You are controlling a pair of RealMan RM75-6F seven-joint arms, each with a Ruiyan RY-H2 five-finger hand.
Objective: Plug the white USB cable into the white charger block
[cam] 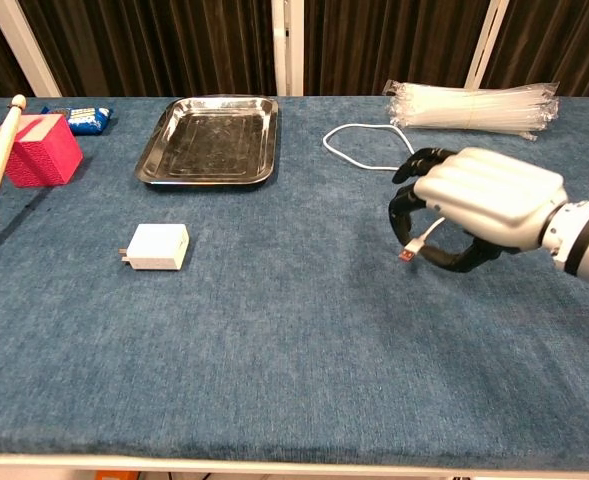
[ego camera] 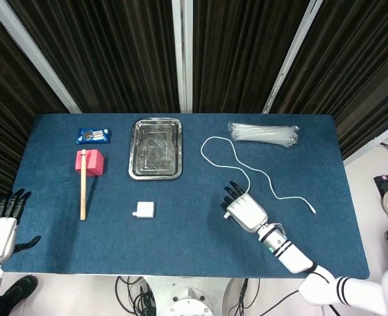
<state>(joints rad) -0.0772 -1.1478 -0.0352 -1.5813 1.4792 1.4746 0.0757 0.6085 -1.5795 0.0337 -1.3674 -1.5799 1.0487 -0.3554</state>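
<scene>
Blue cloth covers the bench (cam: 274, 330) where my right robot hand (cam: 474, 205) hovers knuckles-up, fingers curled, pinching the white USB cable (cam: 359, 150) near its plug, the white charger block (cam: 157, 246) well apart, my left robot hand (ego camera: 1, 220) released.

A steel tray (ego camera: 155, 148), pink block (ego camera: 91, 162), wooden stick (ego camera: 83, 185).

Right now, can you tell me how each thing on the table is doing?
white USB cable: plug end pinched and lifted by the right robot hand, not plugged in.
white charger block: lying flat, untouched.
metal tray: empty.
left robot hand: off the table's edge, holding nothing, fingers apart.
wooden stick: lying with one end on the pink block.
</scene>
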